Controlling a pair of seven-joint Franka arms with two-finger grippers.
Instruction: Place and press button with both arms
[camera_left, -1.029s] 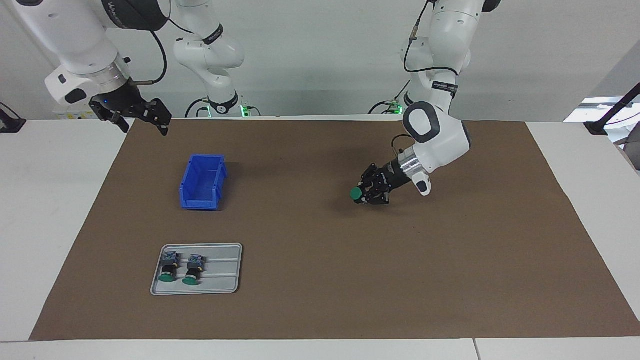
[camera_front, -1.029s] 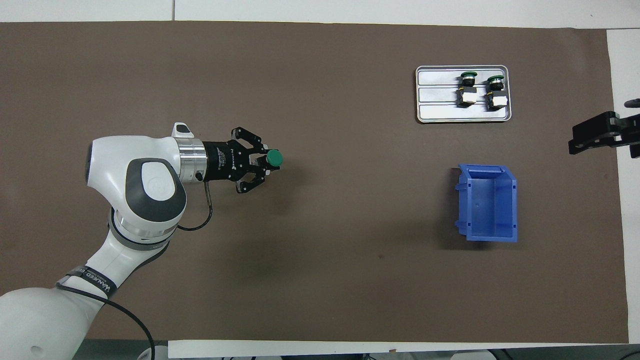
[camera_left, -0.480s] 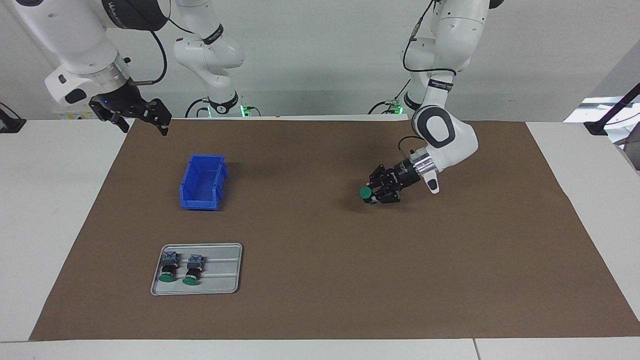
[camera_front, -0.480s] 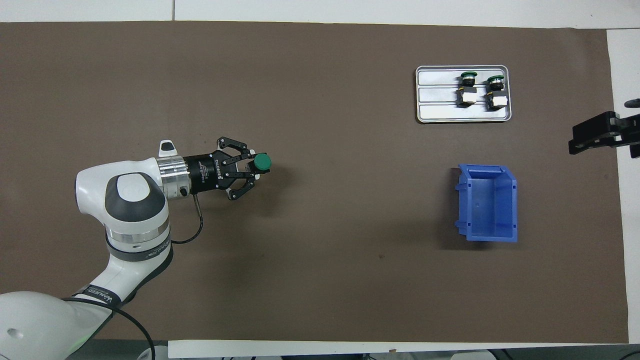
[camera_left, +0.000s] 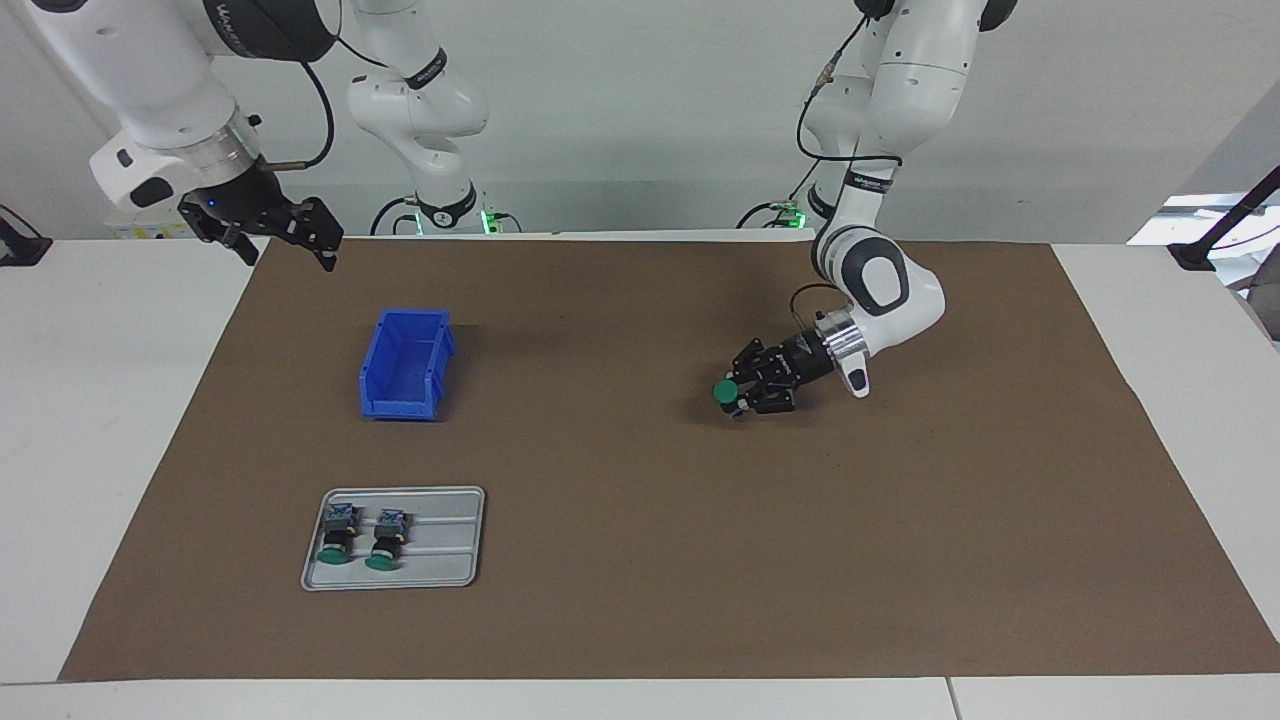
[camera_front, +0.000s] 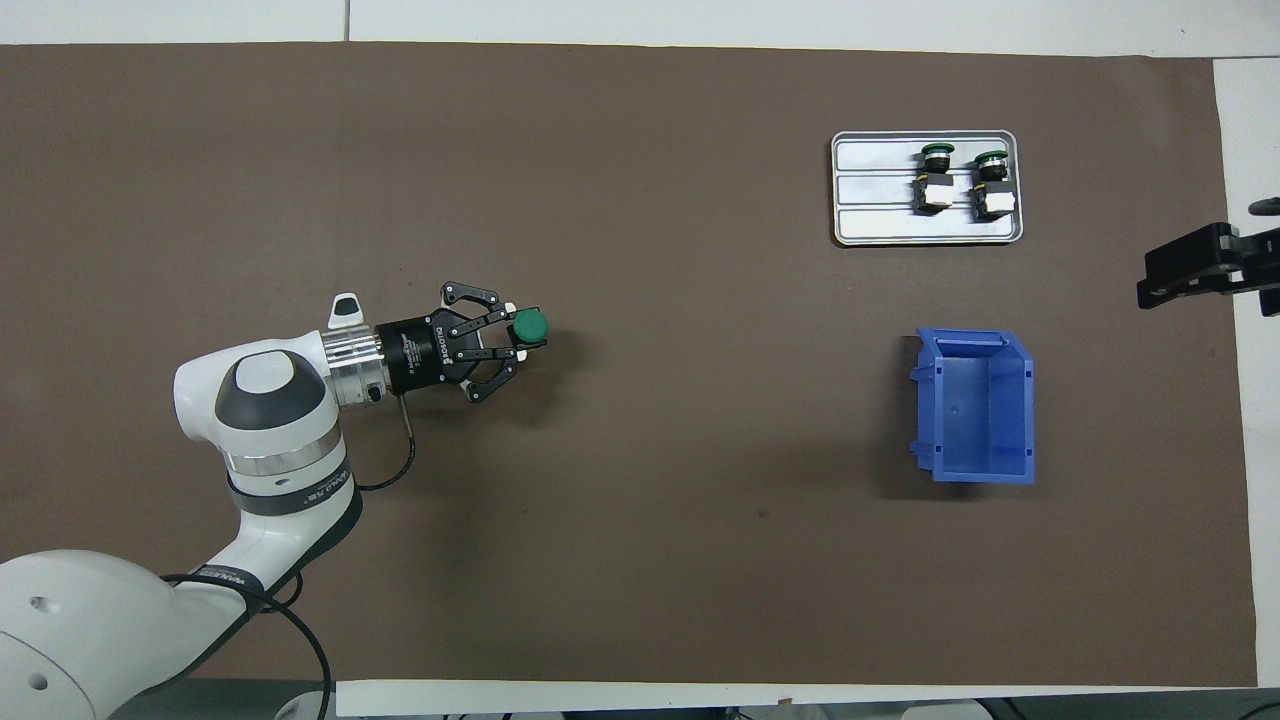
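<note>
A: Now, left gripper (camera_left: 740, 396)?
B: Low over the brown mat (camera_left: 640, 600), toward the left arm's end of the surface. Wrist tilted, fingers pointing sideways toward the middle of the mat. Fingers partly closed on the button (camera_left: 724, 393).

A: How is the button held?
B: Clamped by its body, green cap sticking out past the fingertips. In the overhead view the cap (camera_front: 528, 326) shows clear of the fingers (camera_front: 500, 338). It does not touch the mat; its shadow lies close under it.

A: Right gripper (camera_left: 300, 235)?
B: Up in the air over the mat's edge at the right arm's end, the arm waiting. Fingers spread wide, nothing in them.

A: Other items?
B: Blue bin (camera_left: 405, 364), open side up, on the mat toward the right arm's end. Grey tray (camera_left: 440, 540), farther from the robots than the bin. Two more buttons (camera_left: 338, 533) lie side by side in the tray, green caps pointing away from the robots. Both sit at the tray's end toward the right arm.
</note>
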